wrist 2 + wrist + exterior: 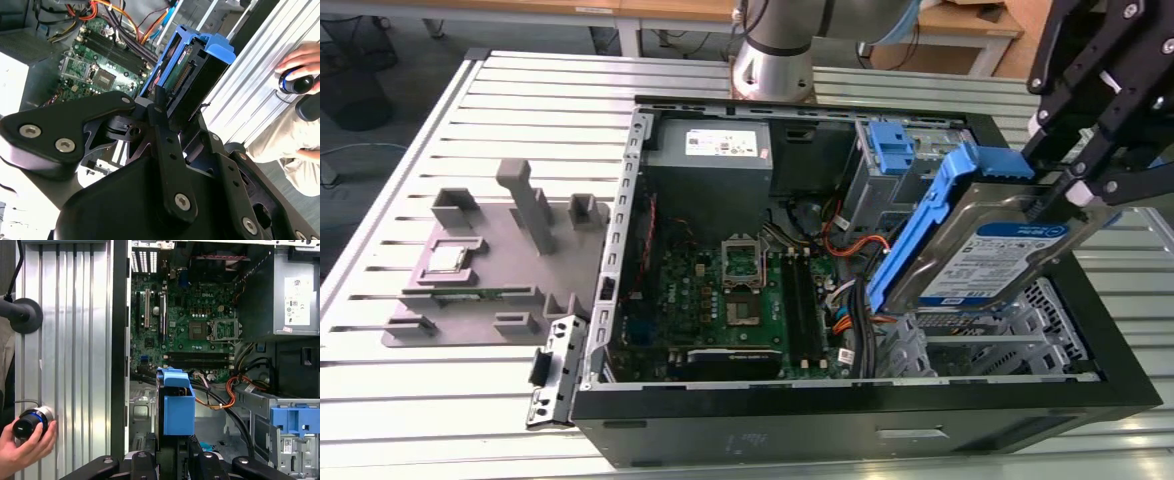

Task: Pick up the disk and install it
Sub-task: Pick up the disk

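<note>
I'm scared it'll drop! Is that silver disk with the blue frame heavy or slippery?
Probably stiff and fairly heavy for its size: the disk looks like a solid metal box and shows no bend while tilted. The claw pinches it near one edge, so it might swing or slip a little. Its blue frame looks plastic, likely easier to crack.

The disk, a silver drive with a white-and-blue label set in blue rails, hangs steeply tilted over the case's corner on the exterior view's right. Its handle end is up, and its lower end seems clear of the bay.
</note>
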